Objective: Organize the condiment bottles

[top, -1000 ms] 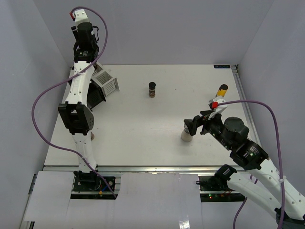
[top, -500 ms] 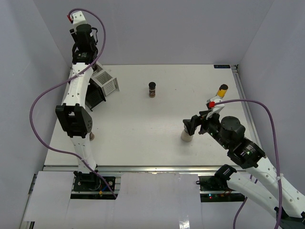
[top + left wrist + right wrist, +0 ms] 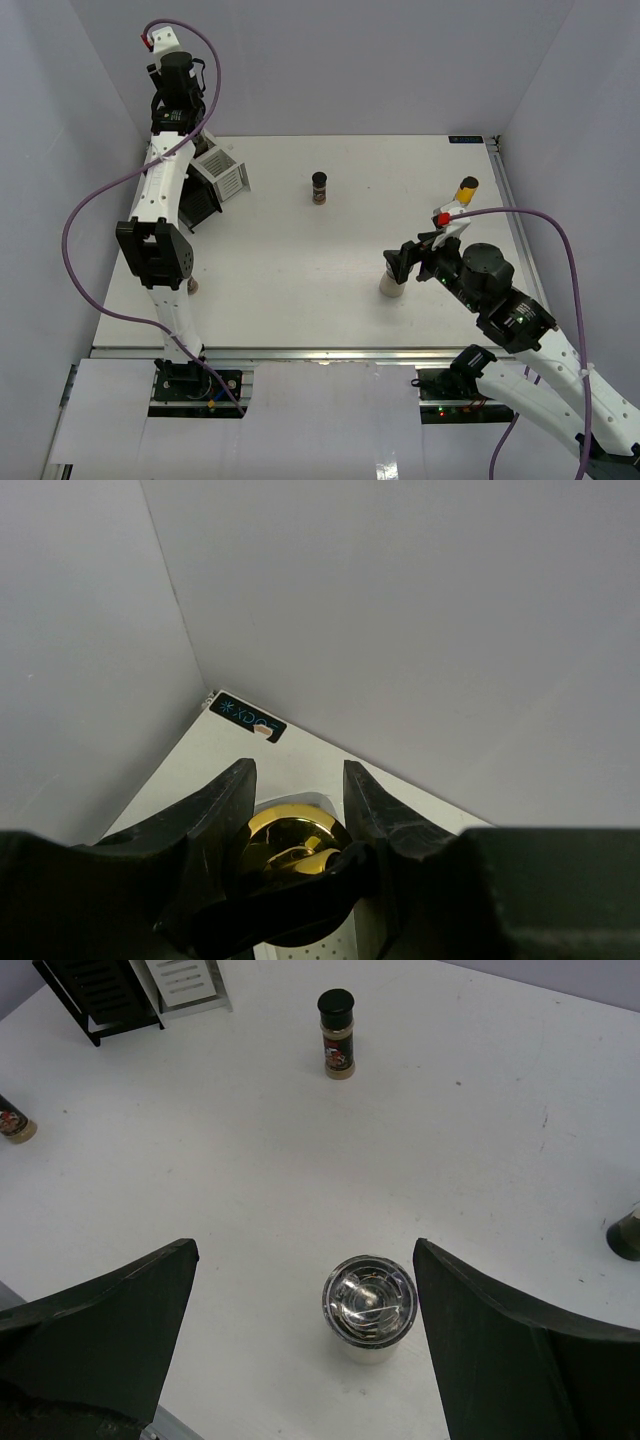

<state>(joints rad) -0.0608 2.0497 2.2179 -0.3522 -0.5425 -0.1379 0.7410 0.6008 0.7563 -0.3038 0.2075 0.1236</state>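
Altogether, perhaps 5 bottles [image 3: 319, 187] and 2 racks [image 3: 228, 175] show.

The light is bright and even, and seems to come from above. My worktop [image 3: 300, 260] glows white, and the shadows on it are small and soft. The metal top of the shaker [image 3: 369, 1305] shines like a mirror. At my left hand [image 3: 298, 775] the gold pourer [image 3: 292, 842] glints, but my fingers [image 3: 215, 820] look dark and blurry.
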